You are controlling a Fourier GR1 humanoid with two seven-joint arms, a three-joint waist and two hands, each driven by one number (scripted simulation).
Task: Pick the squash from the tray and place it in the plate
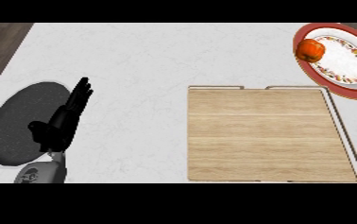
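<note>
My left hand's black fingers point(78, 95) are straight and released, holding nothing, pointing up and away from me over the white marbled desk point(153, 62). The left hand point(61, 124) sits at the lower left of the head view, its grey forearm point(43, 171) coming in from the bottom edge. It lies right along the edge of a dark grey speckled round mat point(24, 124), overlapping that mat's right side. My right hand isn't showing anywhere.

Over to the right, well apart from my hand, there's the flat light wooden tray with a thin raised rim point(261, 133), and its boards are bare. Beyond its far right corner, up at the top right, sits the white round plate with a red rim and a patterned band point(338, 60), partly cut off by the view's edge. The small orange-red squash point(310, 50) rests on the plate's left side, at the rim.
</note>
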